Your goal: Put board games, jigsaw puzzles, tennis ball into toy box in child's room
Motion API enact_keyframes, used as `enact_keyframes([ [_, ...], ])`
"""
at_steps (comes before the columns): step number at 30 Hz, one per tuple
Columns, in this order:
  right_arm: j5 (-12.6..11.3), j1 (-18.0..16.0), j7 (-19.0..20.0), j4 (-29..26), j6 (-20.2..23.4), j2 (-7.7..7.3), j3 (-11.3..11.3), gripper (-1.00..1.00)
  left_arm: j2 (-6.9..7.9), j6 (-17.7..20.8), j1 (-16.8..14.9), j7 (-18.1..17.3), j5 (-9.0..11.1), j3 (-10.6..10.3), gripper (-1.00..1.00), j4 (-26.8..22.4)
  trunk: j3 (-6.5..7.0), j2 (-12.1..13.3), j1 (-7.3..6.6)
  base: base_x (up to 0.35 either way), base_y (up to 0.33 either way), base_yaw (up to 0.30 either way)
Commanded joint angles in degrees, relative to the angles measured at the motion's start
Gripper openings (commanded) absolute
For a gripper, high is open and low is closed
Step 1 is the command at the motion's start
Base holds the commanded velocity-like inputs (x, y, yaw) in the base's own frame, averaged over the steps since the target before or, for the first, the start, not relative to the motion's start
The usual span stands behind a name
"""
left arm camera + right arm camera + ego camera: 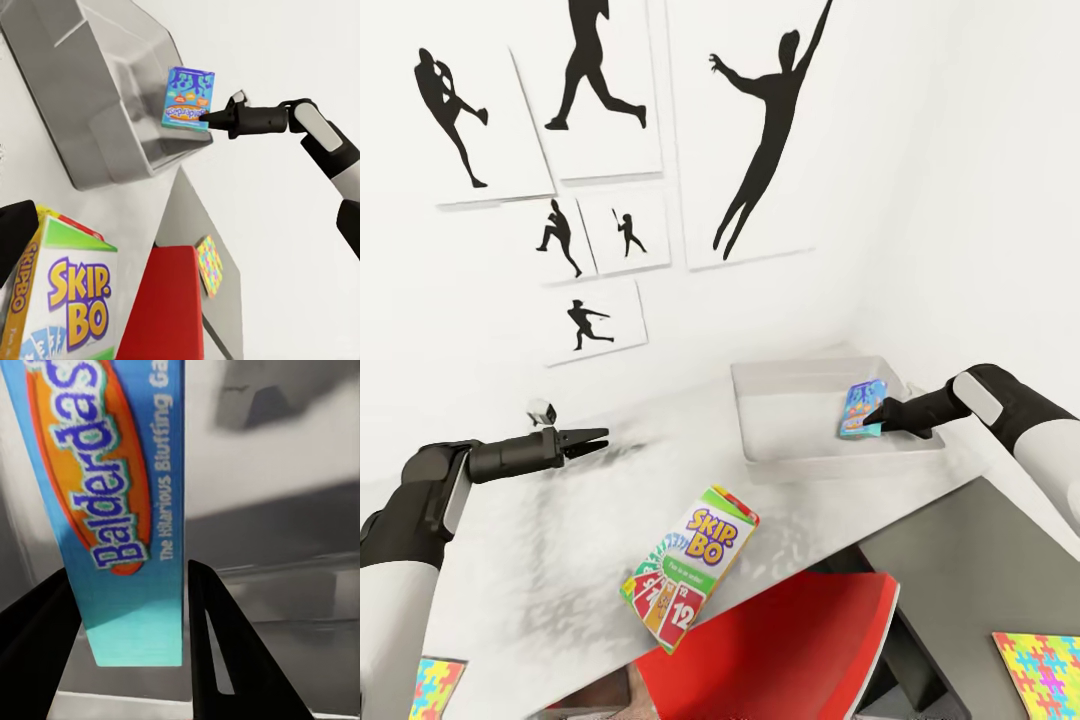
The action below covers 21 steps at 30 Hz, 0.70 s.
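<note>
Two black fingers (217, 660) of the right gripper (884, 417) pinched the small blue game box (861, 408), holding it upright over the grey toy box (800, 455). The left gripper (596, 440) hung with fingers spread and empty above the table (510, 560), the Skip-Bo box (690, 567) lying near its front edge.

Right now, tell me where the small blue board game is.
In the head view the small blue board game sits at right, held by the right gripper over the far-right end of the toy box, above the Skip-Bo box.
</note>
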Motion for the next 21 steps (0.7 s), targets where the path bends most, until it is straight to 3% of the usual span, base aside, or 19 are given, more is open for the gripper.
enact_keyframes([
  [1,0.4,-0.1,0.6,0.0,0.0,-0.05,0.3,-1.0,0.07,0.6,0.0,-0.2,0.0,0.0,1.0,0.0,-0.2,-0.1,0.03,0.0,0.0,0.0],
  [21,0.4,-0.1,0.6,-0.1,0.0,-0.59,0.3,-1.0,0.16,0.6,-0.1,-0.2,0.0,0.0,1.0,0.0,-1.27,-0.1,0.03,0.0,0.0,0.0],
])
